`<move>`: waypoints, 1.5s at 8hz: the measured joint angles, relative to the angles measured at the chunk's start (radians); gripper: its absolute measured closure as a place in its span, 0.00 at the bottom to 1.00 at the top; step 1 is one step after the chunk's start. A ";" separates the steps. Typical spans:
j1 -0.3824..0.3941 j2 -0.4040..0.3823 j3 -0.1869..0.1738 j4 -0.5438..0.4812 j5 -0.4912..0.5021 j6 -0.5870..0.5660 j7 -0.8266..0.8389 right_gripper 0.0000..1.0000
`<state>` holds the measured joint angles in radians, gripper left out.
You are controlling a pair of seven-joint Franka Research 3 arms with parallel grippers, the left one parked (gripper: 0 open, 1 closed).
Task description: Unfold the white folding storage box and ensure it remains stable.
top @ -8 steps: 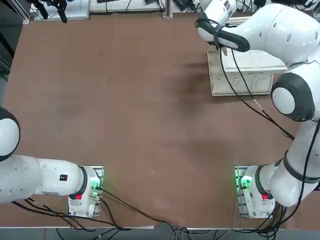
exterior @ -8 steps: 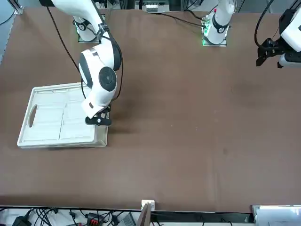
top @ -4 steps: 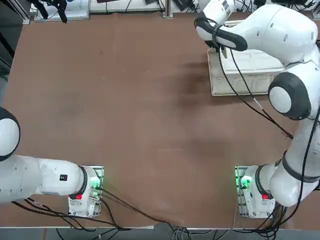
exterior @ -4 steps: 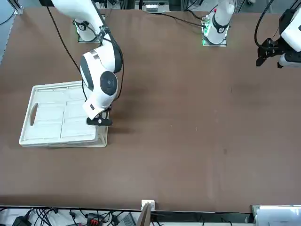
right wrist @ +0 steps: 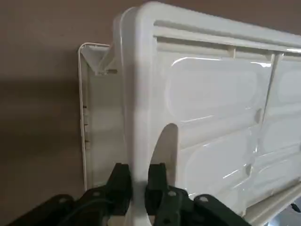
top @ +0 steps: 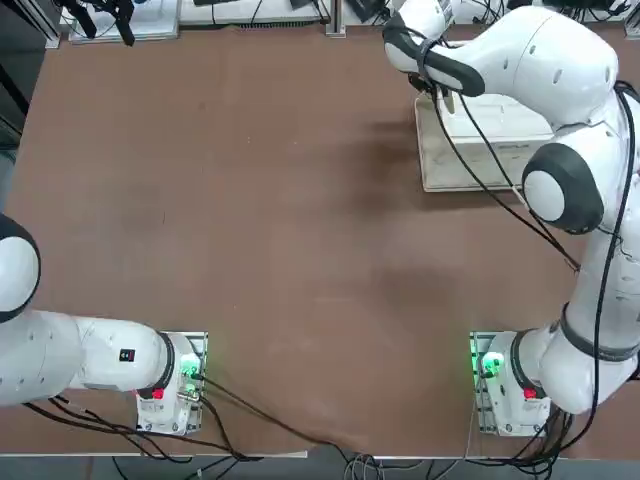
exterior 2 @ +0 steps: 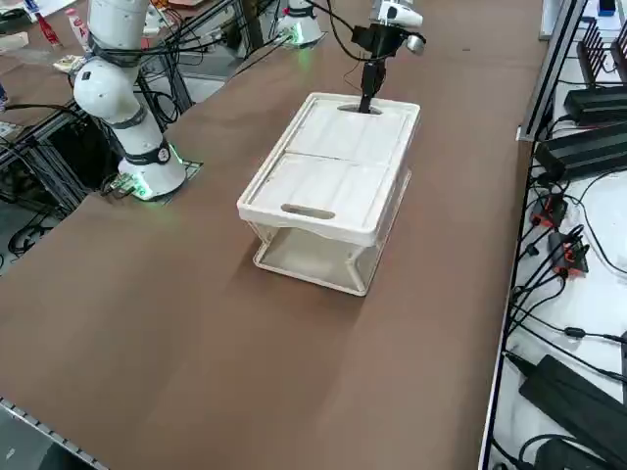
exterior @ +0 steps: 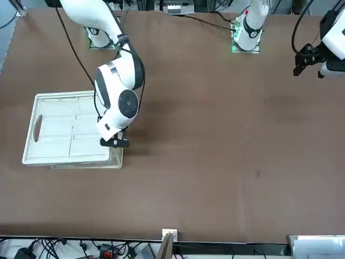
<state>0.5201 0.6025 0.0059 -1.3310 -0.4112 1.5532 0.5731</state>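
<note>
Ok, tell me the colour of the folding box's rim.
Creamy white; the white folding storage box rim shows best in the right wrist view.

Brown table, cable-strewn bench alongside.

From overhead I look down the robot's way, bases at the bottom edge. The front camera faces me across the table. A raised one looks diagonally from my right. The wrist camera sits close. All share the white folding storage box.
</note>
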 joint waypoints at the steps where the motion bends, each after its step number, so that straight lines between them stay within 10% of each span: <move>1: 0.005 0.002 0.000 0.005 -0.014 -0.003 0.000 0.81; 12: 0.036 0.008 -0.006 0.014 -0.065 -0.035 0.015 0.81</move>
<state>0.5557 0.6107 -0.0002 -1.3175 -0.4757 1.5183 0.5885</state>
